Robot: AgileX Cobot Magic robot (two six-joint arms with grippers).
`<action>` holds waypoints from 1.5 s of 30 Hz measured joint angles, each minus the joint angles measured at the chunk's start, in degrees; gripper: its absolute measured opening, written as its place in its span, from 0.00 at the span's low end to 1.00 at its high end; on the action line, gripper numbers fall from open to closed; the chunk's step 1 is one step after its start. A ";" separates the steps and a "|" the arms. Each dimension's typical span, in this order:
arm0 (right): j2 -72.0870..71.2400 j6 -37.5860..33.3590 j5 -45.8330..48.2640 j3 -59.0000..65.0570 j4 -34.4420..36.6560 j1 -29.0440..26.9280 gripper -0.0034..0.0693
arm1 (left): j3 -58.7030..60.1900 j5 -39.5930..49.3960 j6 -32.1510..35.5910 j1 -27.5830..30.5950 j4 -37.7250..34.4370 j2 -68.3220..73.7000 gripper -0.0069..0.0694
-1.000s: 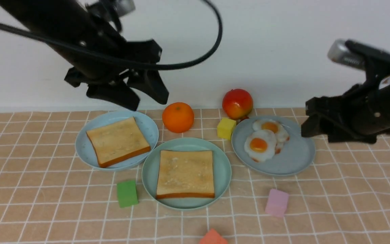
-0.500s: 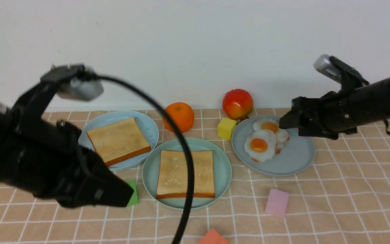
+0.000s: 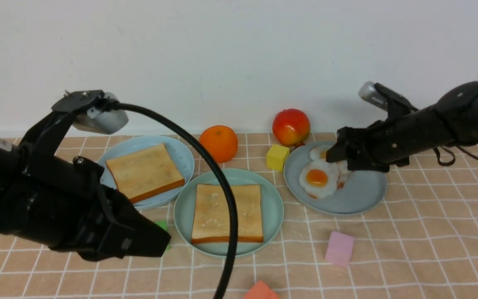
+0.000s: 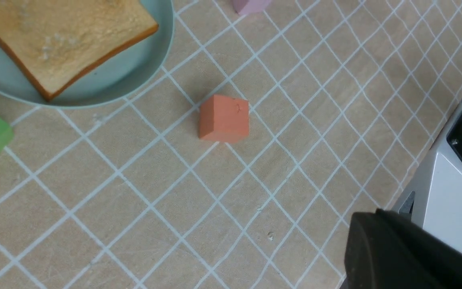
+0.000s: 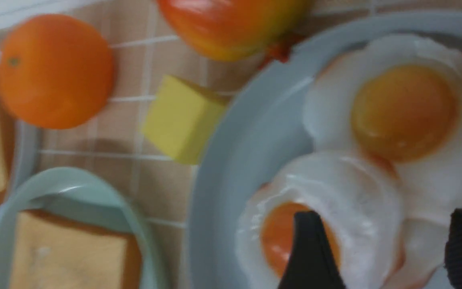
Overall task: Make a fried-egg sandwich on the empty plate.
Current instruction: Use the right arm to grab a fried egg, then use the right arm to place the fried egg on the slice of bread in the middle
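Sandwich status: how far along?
Done: one toast lies on the mint plate. In hand: right jaws open, low over the front egg on the grey plate, nothing gripped yet. To do: egg onto that toast, then the second toast from the pale blue plate on top.

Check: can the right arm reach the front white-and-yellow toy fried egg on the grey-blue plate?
Probably yes: the right arm holds its open jaws just over that fried egg, with nothing between.
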 joint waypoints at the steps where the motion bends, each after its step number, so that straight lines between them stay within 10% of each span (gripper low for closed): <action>1: 0.82 0.00 -0.16 -0.05 0.20 -0.01 0.66 | 0.00 -0.05 0.00 0.00 -0.03 0.00 0.07; 7: 2.10 -0.07 -0.13 -0.42 2.82 -0.12 0.59 | 0.00 -0.17 0.00 0.00 -0.03 0.00 0.08; 18: 2.76 2.60 1.87 -0.48 3.25 -0.16 0.06 | 0.00 -0.18 -1.05 0.00 -0.03 0.00 0.09; 37: -4.27 2.60 6.42 -0.38 2.39 -1.26 0.06 | 0.00 -0.18 -1.12 0.00 0.17 0.00 0.10; 45: -4.28 1.50 8.08 -0.38 3.14 8.75 0.06 | 0.00 -0.42 -1.61 0.00 2.25 0.00 0.11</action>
